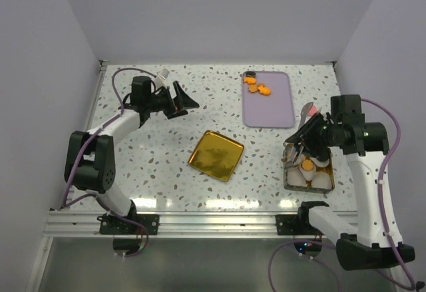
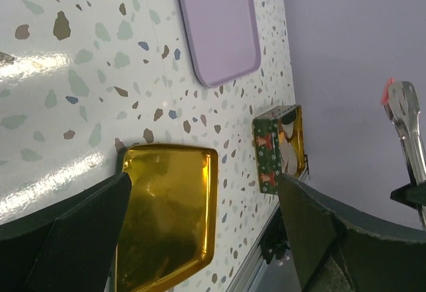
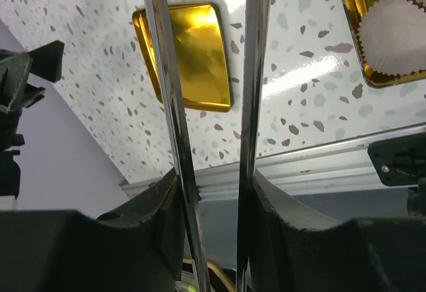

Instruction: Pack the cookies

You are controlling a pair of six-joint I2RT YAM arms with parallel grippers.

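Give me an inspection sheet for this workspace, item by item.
Surface: glossy speckled table.
Job's things: orange cookies and one black cookie on the lavender tray; tin holds paper cups.
Clutter: gold lid lying mid-table.
End effectors: left end effector open, empty; right end effector shut on tongs, by the tin.
Cables: purple cables along both arms.
Surroundings: plain walls; metal rail at near edge.

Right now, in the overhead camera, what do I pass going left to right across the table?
left gripper → gold tin lid → lilac tray → open tin
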